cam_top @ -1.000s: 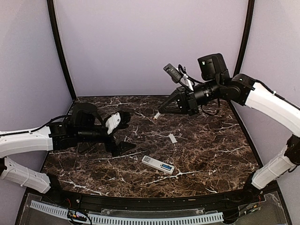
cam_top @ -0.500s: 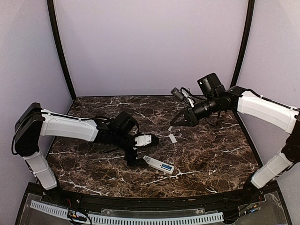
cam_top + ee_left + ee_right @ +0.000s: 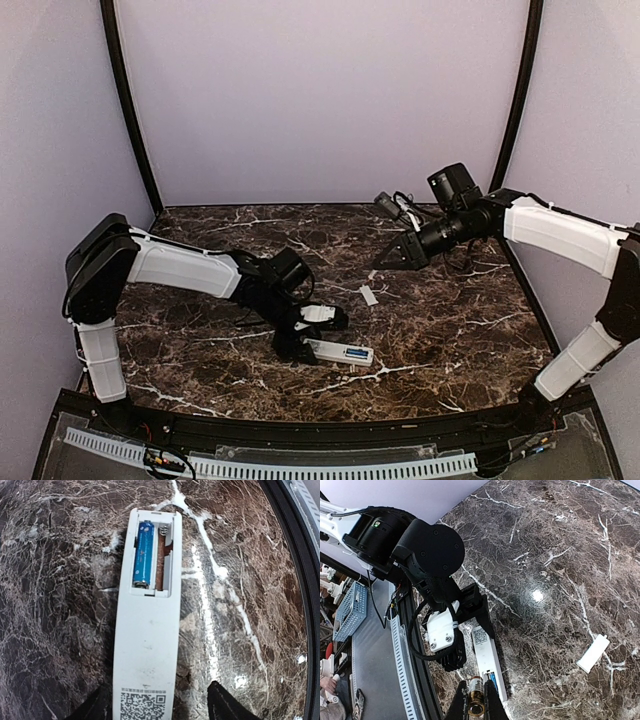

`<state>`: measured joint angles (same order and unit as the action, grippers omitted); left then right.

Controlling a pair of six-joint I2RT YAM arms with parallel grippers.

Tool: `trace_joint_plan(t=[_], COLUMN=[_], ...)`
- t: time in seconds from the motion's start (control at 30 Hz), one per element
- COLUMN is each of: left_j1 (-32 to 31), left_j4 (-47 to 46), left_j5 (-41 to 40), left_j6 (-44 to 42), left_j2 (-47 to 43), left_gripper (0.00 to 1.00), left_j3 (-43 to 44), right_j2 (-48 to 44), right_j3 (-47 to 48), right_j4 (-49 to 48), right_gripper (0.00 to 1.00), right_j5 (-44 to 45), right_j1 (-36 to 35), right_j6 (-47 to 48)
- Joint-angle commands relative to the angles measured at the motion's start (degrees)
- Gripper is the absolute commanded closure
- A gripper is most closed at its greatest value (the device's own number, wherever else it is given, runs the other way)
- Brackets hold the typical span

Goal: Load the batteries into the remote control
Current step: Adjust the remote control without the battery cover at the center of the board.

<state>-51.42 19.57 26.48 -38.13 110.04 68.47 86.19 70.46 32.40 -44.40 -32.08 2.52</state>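
Observation:
The remote control (image 3: 147, 645) lies back-up on the marble, its compartment open, with one blue battery (image 3: 142, 555) in the left slot and the right slot bare beside it. My left gripper (image 3: 157, 707) is open and straddles the end with the printed code; a gap shows on the right side. In the top view the left gripper (image 3: 312, 337) sits at the left end of the remote control (image 3: 342, 352). My right gripper (image 3: 477, 702) is shut on a gold-and-black battery (image 3: 476, 692), held above the table at the back right, right gripper (image 3: 385, 262).
A short flat white cover plate (image 3: 369, 295) lies on the marble between the two grippers, also seen as the cover plate (image 3: 593, 653). The table's black rim (image 3: 300, 570) runs close along the remote's right side. A blue basket (image 3: 350, 607) stands off the table.
My left arm has swung right and forward to the remote, and its jaws have narrowed around the remote's end. My right gripper has come lower, still shut on its battery.

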Motion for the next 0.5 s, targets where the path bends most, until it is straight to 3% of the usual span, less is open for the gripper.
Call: trace_joint_plan(t=[0.0,0.07,0.17,0.33,0.47], left_j1=[-0.51,-0.60,-1.28,-2.46,-2.84], left_j4=[2.46,1.79,0.71,-2.18,-2.60], left_j5=[0.35,-0.58,-1.98,-5.69,-8.38], left_j6=[-0.79,-0.28,0.48,1.01,1.91], left_j2=[0.15,0.38,0.36,0.63,1.55], left_gripper=[0.44,0.50,0.51,0.38,0.37], left_j3=[-0.01,-0.20,-0.51,-1.65,-1.36], right_j2=[0.83,1.14,1.35,1.34,1.43], right_j3=[-0.66,-0.31,0.03,0.50,0.80], right_j4=[-1.80,-1.42,-0.98,-0.69,-0.52], right_gripper=[1.00,1.00,1.00,1.00,1.00], right_j5=[-1.73,-1.95,-2.18,-2.21,-2.35], right_j1=[0.09,0.08,0.08,0.09,0.13], right_j6=[0.38,0.45,0.46,0.38,0.31])
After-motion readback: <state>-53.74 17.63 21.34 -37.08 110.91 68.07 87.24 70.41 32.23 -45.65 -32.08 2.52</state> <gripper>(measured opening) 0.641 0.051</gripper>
